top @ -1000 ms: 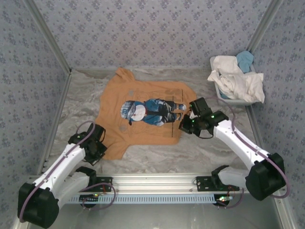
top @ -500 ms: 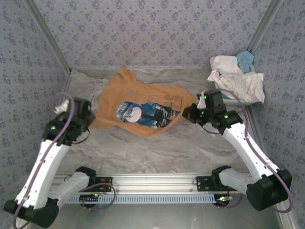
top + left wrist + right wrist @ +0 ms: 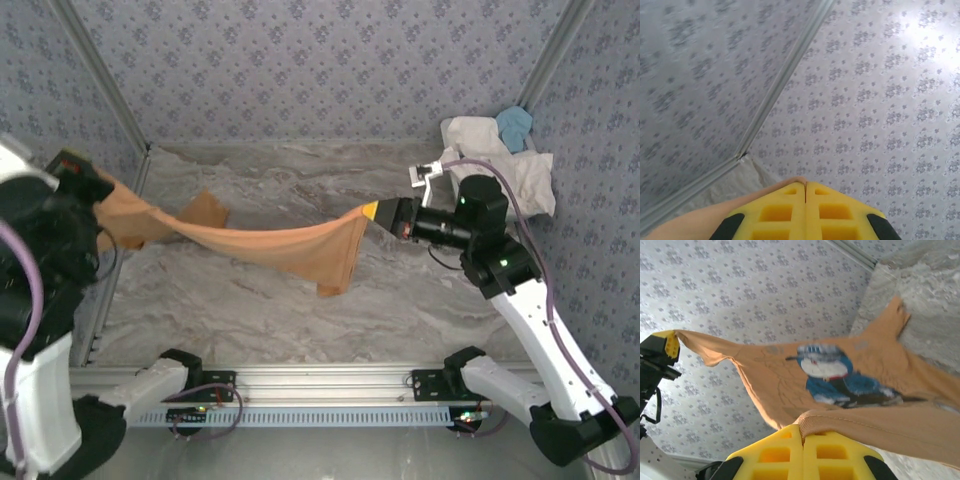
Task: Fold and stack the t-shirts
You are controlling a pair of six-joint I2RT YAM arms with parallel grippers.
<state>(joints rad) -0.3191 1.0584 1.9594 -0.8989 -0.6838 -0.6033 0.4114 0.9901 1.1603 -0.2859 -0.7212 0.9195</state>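
Top external, one orange t-shirt (image 3: 300, 250) pinched by left hand (image 3: 97, 198), right hand (image 3: 371, 210)

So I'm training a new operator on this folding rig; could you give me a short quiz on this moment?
1. True or false: the tan-orange t-shirt is folded into a neat square.
2. The right hand is: A open; B shut on the t-shirt; C shut on nothing.
3. Where is the light blue shirt?
Key: 1 false, it hangs stretched between the left hand and the right hand. 2 B. 3 far right, on the heap of white shirts.
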